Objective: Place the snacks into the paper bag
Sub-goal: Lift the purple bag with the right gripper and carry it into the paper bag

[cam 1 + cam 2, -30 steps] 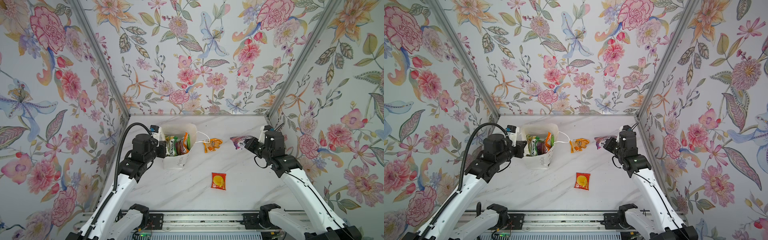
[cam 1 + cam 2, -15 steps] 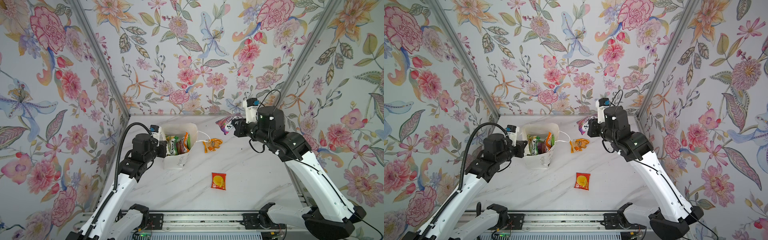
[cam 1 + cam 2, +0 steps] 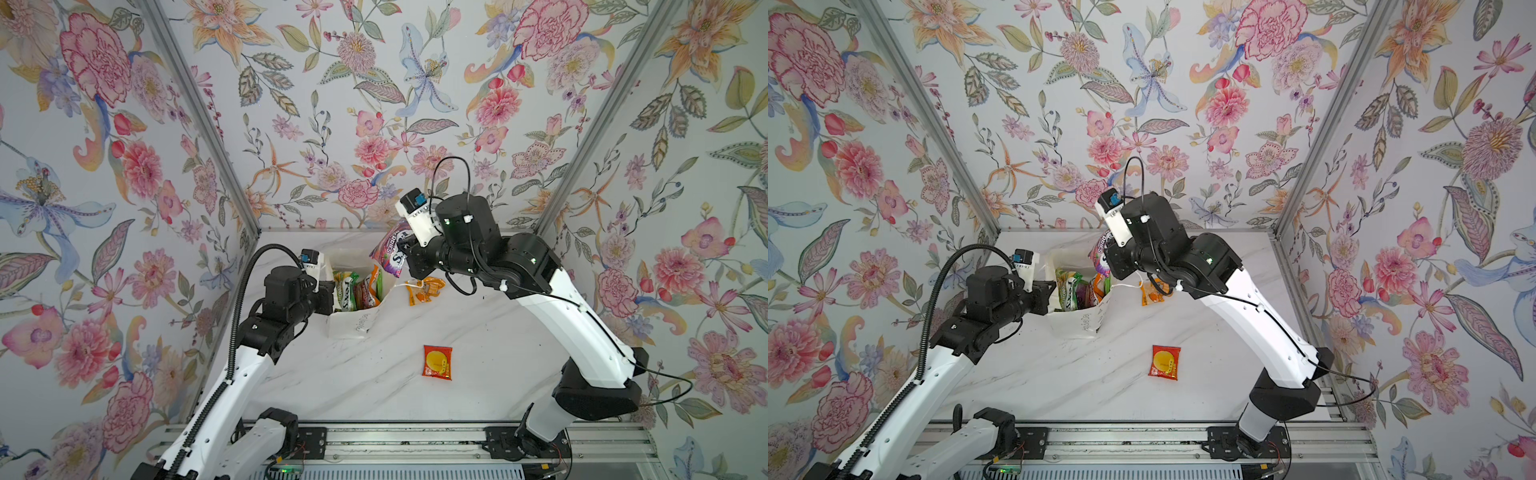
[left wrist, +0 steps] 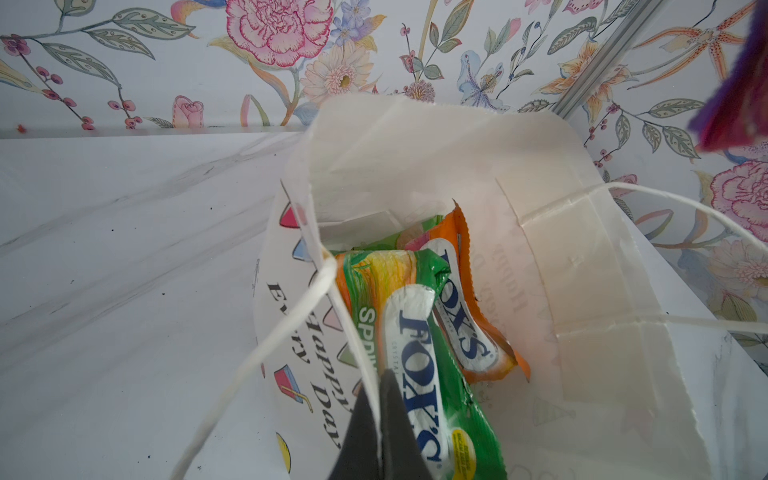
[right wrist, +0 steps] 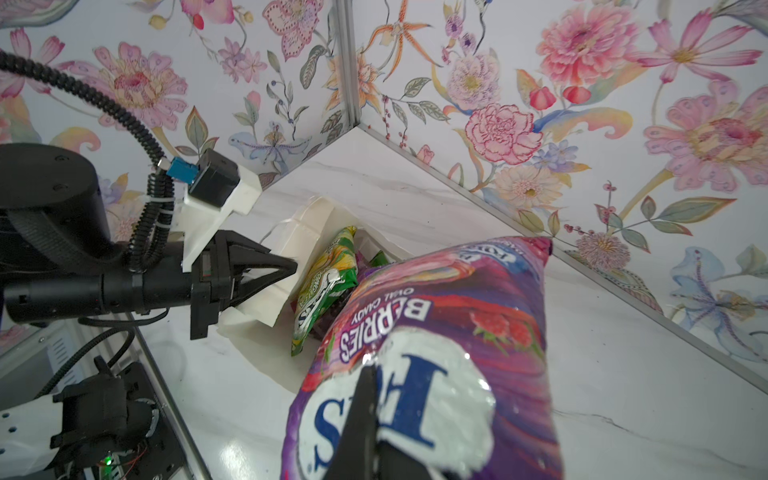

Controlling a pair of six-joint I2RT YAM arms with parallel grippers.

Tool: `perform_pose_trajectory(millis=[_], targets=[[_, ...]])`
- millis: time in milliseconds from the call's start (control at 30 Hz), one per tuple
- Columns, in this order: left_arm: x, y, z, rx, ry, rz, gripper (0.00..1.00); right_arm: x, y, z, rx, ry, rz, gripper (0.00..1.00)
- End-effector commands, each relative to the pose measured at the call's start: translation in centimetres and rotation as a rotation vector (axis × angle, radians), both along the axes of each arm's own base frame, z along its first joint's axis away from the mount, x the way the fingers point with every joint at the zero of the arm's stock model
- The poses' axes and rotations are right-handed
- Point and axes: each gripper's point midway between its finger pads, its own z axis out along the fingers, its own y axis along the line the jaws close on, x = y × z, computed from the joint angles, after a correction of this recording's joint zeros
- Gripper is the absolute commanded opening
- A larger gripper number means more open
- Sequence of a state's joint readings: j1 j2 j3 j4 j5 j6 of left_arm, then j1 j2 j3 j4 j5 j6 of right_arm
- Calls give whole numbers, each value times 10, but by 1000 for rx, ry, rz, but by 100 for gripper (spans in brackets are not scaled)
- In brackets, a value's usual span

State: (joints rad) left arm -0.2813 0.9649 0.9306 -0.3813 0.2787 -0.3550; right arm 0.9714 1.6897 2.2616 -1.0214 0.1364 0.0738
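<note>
Right wrist view: purple berries packet clamped between right jaws.

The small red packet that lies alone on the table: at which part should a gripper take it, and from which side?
The red packet lies flat on the table, apart from everything else. Probably best to come straight down from above and close the jaws across its shorter width, near the middle; lying flat, it offers nothing to grip from the side.
</note>
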Motion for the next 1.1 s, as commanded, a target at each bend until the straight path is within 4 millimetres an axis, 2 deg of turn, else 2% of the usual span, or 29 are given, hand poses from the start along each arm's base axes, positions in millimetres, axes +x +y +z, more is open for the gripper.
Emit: perform_pose_trajectory(millis=[0, 500, 1067], targets=[[8, -3, 62, -47, -193, -19, 0, -8, 0, -3, -76, -23, 25, 0], [9, -8, 62, -57, -188, -44, 0, -32, 22, -43, -199, 38, 114, 0], [3, -11, 66, -64, -206, -69, 0, 1, 55, -96, -268, 130, 133, 0]])
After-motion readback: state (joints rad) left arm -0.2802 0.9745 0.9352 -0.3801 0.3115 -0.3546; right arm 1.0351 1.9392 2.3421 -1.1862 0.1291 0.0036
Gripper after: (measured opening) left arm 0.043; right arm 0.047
